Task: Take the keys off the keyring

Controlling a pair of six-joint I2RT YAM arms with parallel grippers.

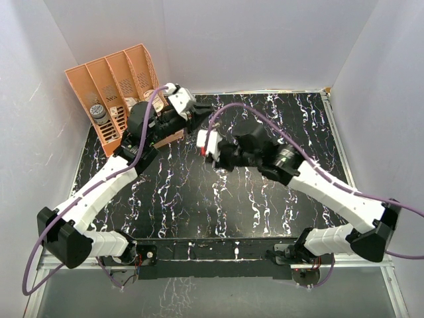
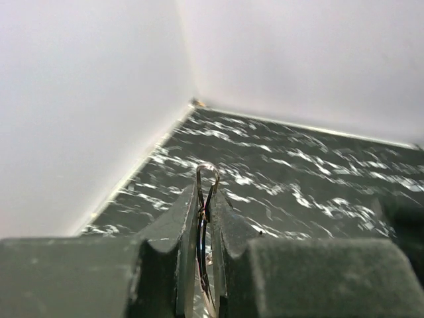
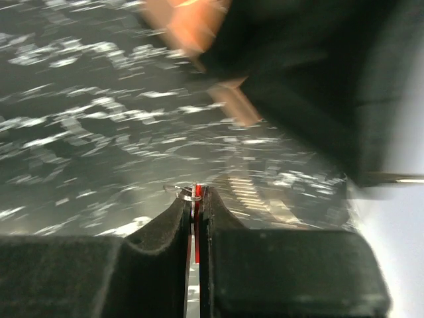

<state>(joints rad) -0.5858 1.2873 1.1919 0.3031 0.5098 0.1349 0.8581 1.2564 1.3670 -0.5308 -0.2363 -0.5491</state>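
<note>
One keyring (image 2: 207, 165): thin silver wire loop, edge-on, pinched in nearly closed left gripper (image 2: 205, 207). One red key (image 3: 197, 195): narrow sliver clamped in nearly closed right gripper (image 3: 197, 211).

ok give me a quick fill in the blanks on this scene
1. The left fingers are shut on the thin wire ____.
2. The key in the right fingers has a ____ head.
3. The orange rack stands at the table's far ____ corner.
Missing: keyring; red; left
</note>
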